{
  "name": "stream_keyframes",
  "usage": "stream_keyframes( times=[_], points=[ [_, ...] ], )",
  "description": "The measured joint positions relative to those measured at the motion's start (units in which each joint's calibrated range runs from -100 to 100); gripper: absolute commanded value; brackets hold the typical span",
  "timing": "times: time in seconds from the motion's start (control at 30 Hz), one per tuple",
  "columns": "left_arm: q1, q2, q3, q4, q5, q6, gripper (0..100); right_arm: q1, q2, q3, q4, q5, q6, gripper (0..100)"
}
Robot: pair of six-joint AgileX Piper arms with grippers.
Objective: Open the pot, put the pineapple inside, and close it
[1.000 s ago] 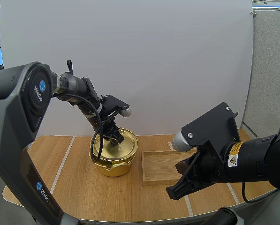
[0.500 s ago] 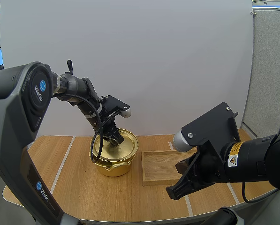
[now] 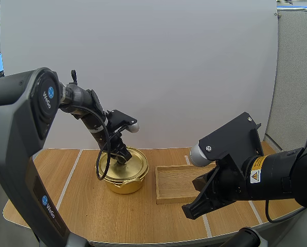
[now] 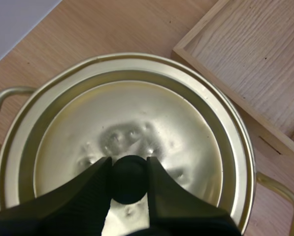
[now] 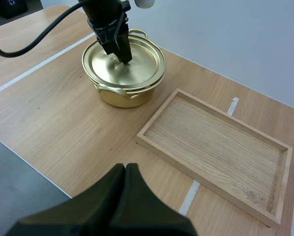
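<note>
A gold pot (image 3: 125, 183) stands on the wooden table, left of the tray, with its gold lid (image 3: 122, 165) on top. My left gripper (image 3: 123, 156) reaches down onto the lid's centre. In the left wrist view its two fingers (image 4: 95, 184) pinch the lid's black knob (image 4: 128, 179) between them. The lid (image 5: 137, 61) looks slightly off-centre on the pot (image 5: 124, 96) in the right wrist view. My right gripper (image 3: 191, 211) hangs above the table's front edge; its fingers (image 5: 125, 169) lie together as one dark wedge, holding nothing.
A wooden tray (image 3: 180, 181) lies right of the pot, with nothing in it; its corner (image 4: 225, 73) is close to the pot's rim. White tape lines (image 3: 71, 180) cross the table. Bare tabletop (image 5: 53, 113) spreads in front of the pot.
My left gripper has shifted a little to the left with its wrist turned, and the lid has moved left with it. The right arm has stayed still.
</note>
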Motion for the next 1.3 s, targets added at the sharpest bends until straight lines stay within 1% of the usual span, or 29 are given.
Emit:
stream_keyframes(
  times=[0.57, 0.63, 0.7, 0.77, 0.8, 0.83, 0.9, 0.93, 0.97, 1.3],
  points=[
    [0.00, 1.3, -0.2, -2.1, 0.1, 1.0, 0, 0.0, 0.0, 0.0, -0.1, 0.0, 0.0, 0],
    [0.00, 1.3, -0.2, -2.1, 0.1, 1.0, 1, 0.0, 0.0, 0.0, -0.1, 0.0, 0.0, 0],
    [0.00, 1.3, -0.2, -2.1, 0.2, 1.0, 8, 0.0, 0.0, 0.0, -0.1, 0.0, 0.0, 0],
    [0.00, 1.3, -0.2, -2.1, 0.6, 1.0, 21, 0.0, 0.0, 0.0, -0.1, 0.0, 0.0, 0],
    [0.00, 1.3, -0.2, -2.1, 0.6, 1.0, 33, 0.0, 0.0, 0.0, -0.1, 0.0, 0.0, 0],
    [0.00, 1.3, -0.4, -2.1, 0.8, 1.0, 46, 0.0, 0.0, 0.0, -0.1, 0.0, 0.0, 0],
    [0.00, 1.5, -0.4, -2.1, 0.9, 1.1, 77, 0.0, 0.0, 0.0, -0.1, 0.0, 0.0, 0],
    [0.00, 1.6, -0.3, -2.1, 1.4, 1.2, 96, 0.0, 0.0, 0.0, -0.1, 0.0, 0.0, 0],
    [0.00, 1.7, -0.3, -2.1, 1.3, 1.2, 100, 0.0, 0.0, 0.0, -0.1, 0.0, 0.0, 0],
    [0.00, 1.5, -0.3, -2.1, 1.3, 0.7, 100, 0.0, 0.0, 0.0, -0.1, 0.0, 0.0, 0]
  ],
)
